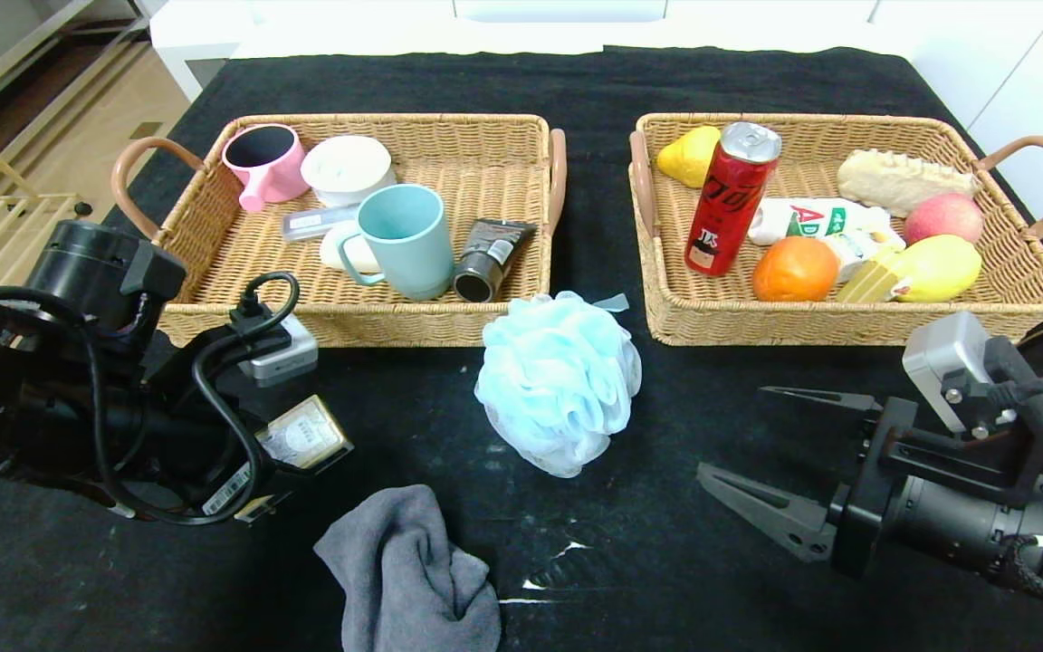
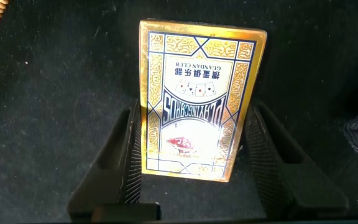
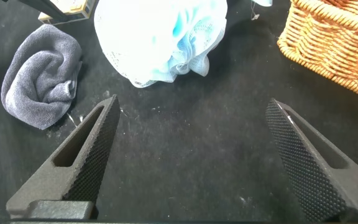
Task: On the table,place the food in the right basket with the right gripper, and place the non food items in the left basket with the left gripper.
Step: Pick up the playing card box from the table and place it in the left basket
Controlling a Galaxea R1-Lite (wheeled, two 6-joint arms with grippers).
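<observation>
Playing cards in a gold-and-blue printed box (image 2: 199, 102) lie on the black tablecloth (image 1: 684, 426) at the lower left of the head view, just in front of the left woven wicker basket (image 1: 476, 136). The left gripper (image 2: 194, 168) has its two black fingers on either long side of the box, hard against its edges, so it appears to be clasping the pack, though the squeeze may not be complete. The box looks light, stiff and flat-sided, with a glossy wrap that could slip; holding it across the narrow width, near the middle of its length, seems the safest grip, since a hold near one end might let it pivot.

The right gripper (image 1: 757, 453) hovers low at the lower right of the head view, jaws spread wide and empty, pointing toward the centre of the cloth.

Two other non-food items wait on the cloth: a pale blue mesh bath pouf (image 1: 559, 380) at centre, soft and springy, best pinched deep into its bulk, and a crumpled grey cloth (image 1: 413, 570) at lower centre, limp and easy to snag by a fold.

The left basket already holds a pink mug (image 1: 263, 163), a teal mug (image 1: 408, 237) and a dark tube (image 1: 490, 258). The right woven basket (image 1: 1010, 308) holds a red can (image 1: 732, 201) and an orange (image 1: 795, 269) among other food.
</observation>
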